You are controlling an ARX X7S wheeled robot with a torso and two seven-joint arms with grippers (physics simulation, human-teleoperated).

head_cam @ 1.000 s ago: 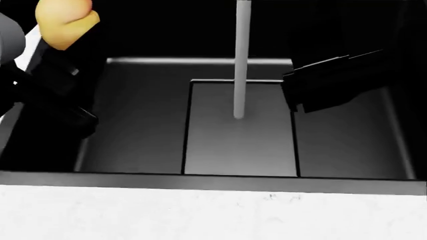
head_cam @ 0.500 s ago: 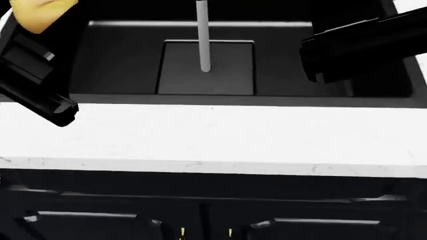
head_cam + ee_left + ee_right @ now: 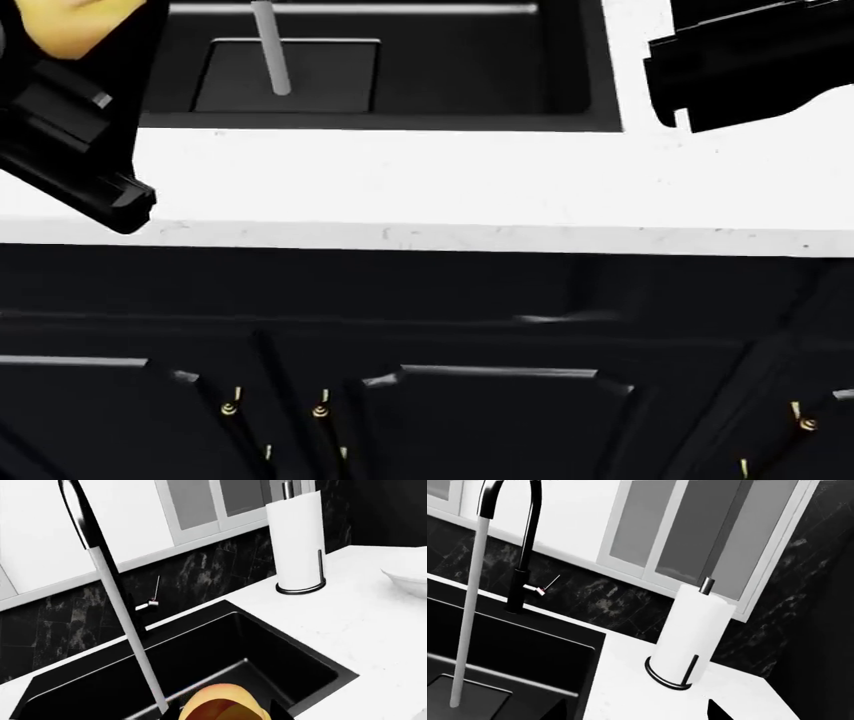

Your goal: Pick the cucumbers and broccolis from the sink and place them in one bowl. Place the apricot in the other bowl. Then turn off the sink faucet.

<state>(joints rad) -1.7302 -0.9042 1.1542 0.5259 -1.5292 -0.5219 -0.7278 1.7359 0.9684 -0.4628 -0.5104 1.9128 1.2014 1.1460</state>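
Beyond the sink point(image 3: 293, 652), across the counter, 1 white bowl point(image 3: 407, 580) lies nearest my right gripper; my left gripper point(image 3: 67, 45) pinches the apricot point(image 3: 223, 707); right gripper point(image 3: 667, 90) state I cannot tell.

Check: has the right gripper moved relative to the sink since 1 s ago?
Yes. The right gripper was over the sink basin; now it sits right of the sink's rim, over the white counter.

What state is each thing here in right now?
Faucet: on, water running into the sink.
Apricot: held by the left gripper, out of the sink.
Right gripper: holding nothing visible; jaws unclear.
Paper towel roll: upright on its holder.
Bowl: looks empty.
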